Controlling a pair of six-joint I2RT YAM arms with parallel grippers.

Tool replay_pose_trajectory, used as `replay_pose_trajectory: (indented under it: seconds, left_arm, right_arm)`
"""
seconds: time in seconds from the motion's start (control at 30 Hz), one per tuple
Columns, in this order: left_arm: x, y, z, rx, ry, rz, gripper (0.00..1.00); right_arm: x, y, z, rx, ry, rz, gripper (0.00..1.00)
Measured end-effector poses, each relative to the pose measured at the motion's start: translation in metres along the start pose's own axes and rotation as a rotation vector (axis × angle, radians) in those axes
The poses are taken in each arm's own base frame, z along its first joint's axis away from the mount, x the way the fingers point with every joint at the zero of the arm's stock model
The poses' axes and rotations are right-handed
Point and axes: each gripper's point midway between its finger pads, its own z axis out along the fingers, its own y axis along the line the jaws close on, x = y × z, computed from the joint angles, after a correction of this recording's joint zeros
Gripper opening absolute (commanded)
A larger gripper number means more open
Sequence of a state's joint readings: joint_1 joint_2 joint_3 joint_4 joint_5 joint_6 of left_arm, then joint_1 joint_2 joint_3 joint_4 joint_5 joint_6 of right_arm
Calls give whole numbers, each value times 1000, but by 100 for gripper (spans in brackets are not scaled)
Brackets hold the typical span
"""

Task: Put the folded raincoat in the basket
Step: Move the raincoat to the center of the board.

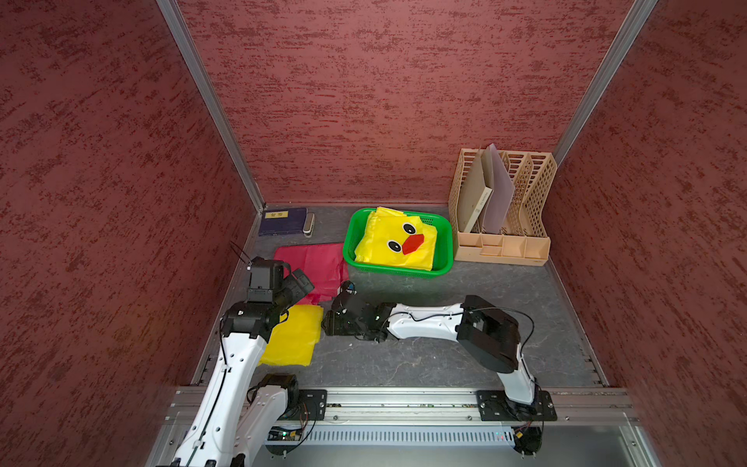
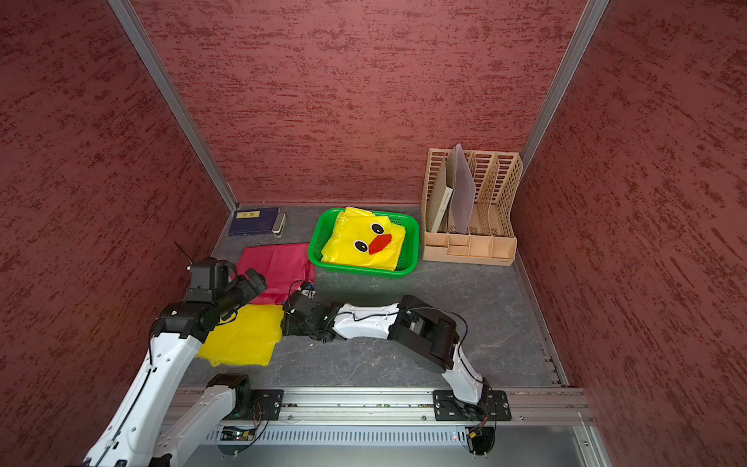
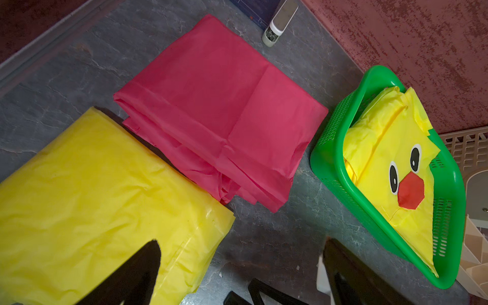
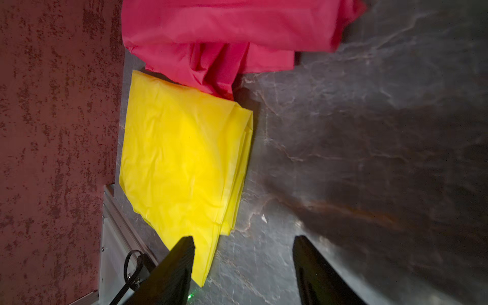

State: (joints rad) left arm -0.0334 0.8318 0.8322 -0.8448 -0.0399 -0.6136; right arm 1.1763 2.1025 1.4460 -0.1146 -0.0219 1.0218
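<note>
Yellow plain plastic raincoat (image 1: 291,343), folded into a flat rectangle, is lying on the grey marbled tabletop (image 1: 444,356) at the near left, partly hidden under the left arm in both top views. The right gripper (image 1: 329,323) is sitting low beside that raincoat's right edge, arm lying across the table; in the right wrist view its jaws are standing apart with nothing between them (image 4: 244,240), one black finger (image 4: 184,253) overlapping the corner of the yellow fold (image 4: 179,158), contact not readable. A red folded raincoat (image 1: 311,263) is resting just beyond the yellow one, its loose edge touching or overlapping it (image 4: 224,26). The left gripper (image 1: 301,283) is hanging above the near edge of the red fold, jaws spread wide and empty in the left wrist view (image 3: 243,241), with the yellow fold (image 3: 92,198) and red fold (image 3: 219,111) both below it. The shallow bright green perforated plastic basket (image 1: 404,273) is standing farther back, to the right of the red fold, well apart from both grippers. Inside it a yellow folded raincoat with a duck face, black eyes and red beak, (image 1: 394,242) is lying flat, filling most of the basket (image 3: 330,158). A beige lattice file rack (image 1: 525,210) is standing to the basket's right; a dark blue book (image 1: 281,220) and a pale stapler (image 1: 309,224) are lying at the back left.
</note>
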Motion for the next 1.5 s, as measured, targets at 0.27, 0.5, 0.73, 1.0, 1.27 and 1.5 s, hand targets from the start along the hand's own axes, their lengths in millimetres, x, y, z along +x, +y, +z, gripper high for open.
replay_pose_trajectory:
  seconds: [0.27,0.5,0.73,1.0,1.27,1.5]
  left_arm:
    - [9,-6,9,43,51,-5,100]
    - [6,-6,10,40,37,-6,100]
    - [0,3,13,9,29,-17,100]
    - [-9,15,13,-12,10,-59,100]
    - [-6,16,16,-4,20,-60,100]
    - [2,20,22,-14,41,-60,100]
  right_arm:
    - [0,6,21,28,-4,-6,62]
    - [0,6,41,47,4,-6,59]
    - [-3,13,53,52,4,-6,47]
    - [-1,5,57,69,-2,4,10]
    - [-1,2,60,49,-23,2,0]
    - [3,-23,37,73,-47,3,0]
